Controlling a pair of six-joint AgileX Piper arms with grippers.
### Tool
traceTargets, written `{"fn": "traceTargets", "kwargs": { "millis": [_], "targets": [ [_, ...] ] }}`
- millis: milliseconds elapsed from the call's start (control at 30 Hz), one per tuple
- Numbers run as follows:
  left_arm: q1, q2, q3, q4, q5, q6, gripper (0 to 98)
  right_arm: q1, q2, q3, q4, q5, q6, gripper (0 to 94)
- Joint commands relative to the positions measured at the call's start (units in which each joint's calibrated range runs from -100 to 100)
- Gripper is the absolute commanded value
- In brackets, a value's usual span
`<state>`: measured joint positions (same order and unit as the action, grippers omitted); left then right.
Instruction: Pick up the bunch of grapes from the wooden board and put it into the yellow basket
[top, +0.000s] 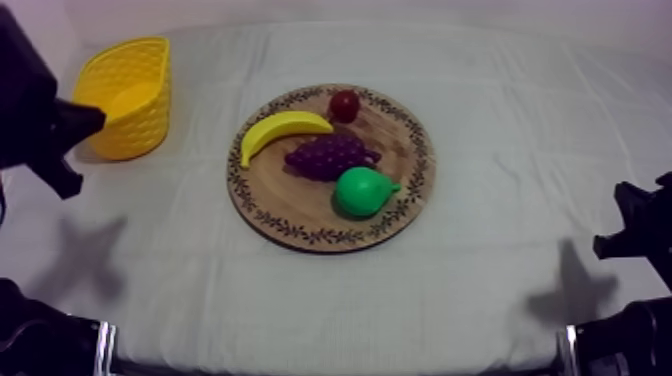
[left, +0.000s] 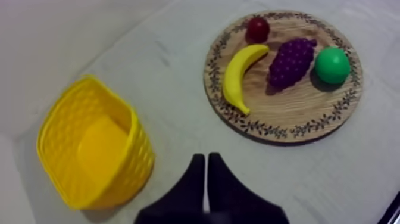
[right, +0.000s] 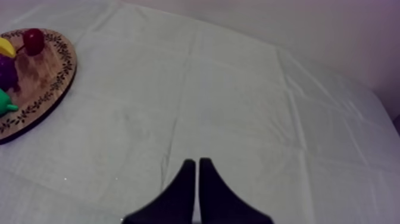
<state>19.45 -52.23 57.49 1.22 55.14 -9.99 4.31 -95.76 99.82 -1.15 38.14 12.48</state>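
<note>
You have the grapes lying in the middle of the board, which sits at the centre of the table. The banana lies just beside them, on the side toward the basket. The pear is close against them on the near side, though you cannot tell whether it touches. The small red fruit sits by the far rim, near the banana's tip. The basket stands upright on the left arm's side, well apart from the board. Your left gripper is closed to a narrow wedge on nothing, high over the table's left side, near the basket. Your right gripper is likewise pressed together on nothing, over bare table, well apart from the board.
</note>
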Motion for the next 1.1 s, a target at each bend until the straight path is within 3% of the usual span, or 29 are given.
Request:
{"fn": "traceTargets", "kwargs": {
  "millis": [0, 267, 767, 1067],
  "targets": [
    [0.8, 8.2, -9.3, 0.25, 3.1, -3.2, 0.0, 0.0, 0.0, 0.0, 0.0, 0.0, 0.0, 0.3],
    [4.9, 23.1, -21.9, 0.35, 7.9, -6.0, 0.0, 0.0, 0.0, 0.0, 0.0, 0.0, 0.0, 0.3],
    [13.4, 49.9, -43.2, -3.83, 16.5, -2.7, 0.0, 0.0, 0.0, 0.0, 0.0, 0.0, 0.0, 0.3],
    [15.1, 63.0, -56.8, -3.26, 21.3, -3.3, 0.0, 0.0, 0.0, 0.0, 0.0, 0.0, 0.0, 0.3]
  ]
}}
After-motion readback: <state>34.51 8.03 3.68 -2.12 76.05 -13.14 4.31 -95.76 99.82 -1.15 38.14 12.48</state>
